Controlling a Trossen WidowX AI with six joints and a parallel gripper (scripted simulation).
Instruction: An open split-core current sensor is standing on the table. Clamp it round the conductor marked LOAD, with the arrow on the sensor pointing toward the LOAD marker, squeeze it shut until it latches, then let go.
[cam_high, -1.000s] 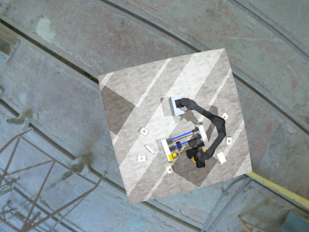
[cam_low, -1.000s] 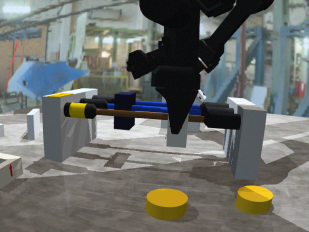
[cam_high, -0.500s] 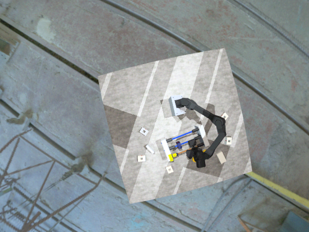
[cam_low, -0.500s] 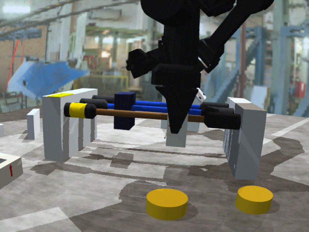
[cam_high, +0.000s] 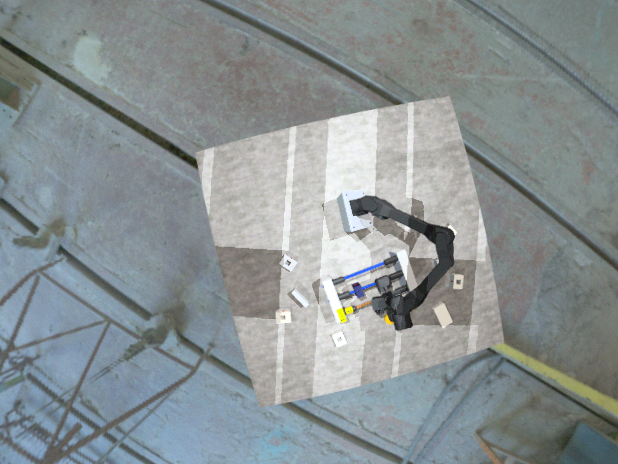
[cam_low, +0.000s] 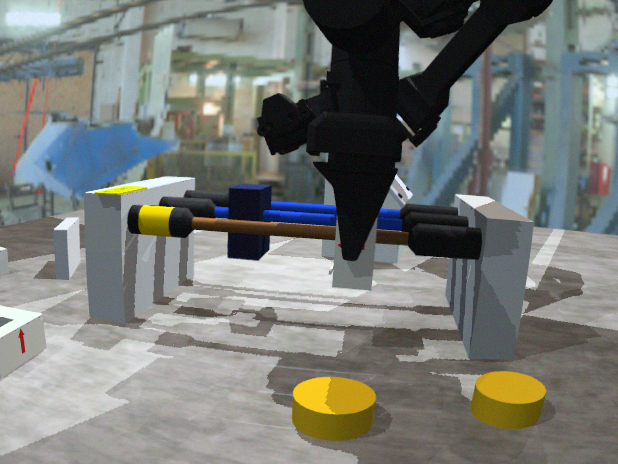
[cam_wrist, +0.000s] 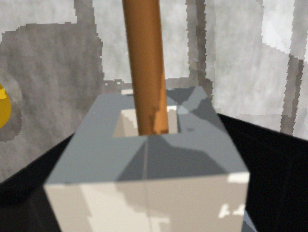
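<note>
My gripper (cam_high: 389, 303) (cam_low: 353, 235) (cam_wrist: 149, 131) is shut on the grey split-core sensor (cam_low: 353, 276) (cam_wrist: 150, 155) from both sides. The sensor sits round the brown conductor (cam_high: 363, 305) (cam_low: 260, 228) (cam_wrist: 145, 60), which passes through its square window. The two halves meet at a seam on the near face. This conductor ends at the left in a yellow band (cam_high: 343, 314) (cam_low: 156, 220). The arm hides the sensor in the overhead view. I cannot tell which way its arrow points.
Two blue conductors (cam_high: 365, 268) (cam_low: 300, 207) run behind, one carrying a dark blue block (cam_high: 357, 288) (cam_low: 248, 220). White end posts (cam_low: 117, 260) (cam_low: 492, 280) hold all three. Two yellow discs (cam_low: 334, 407) (cam_low: 508, 399) lie in front. Small white boxes (cam_high: 288, 262) (cam_high: 442, 314) (cam_low: 20, 340) are scattered around.
</note>
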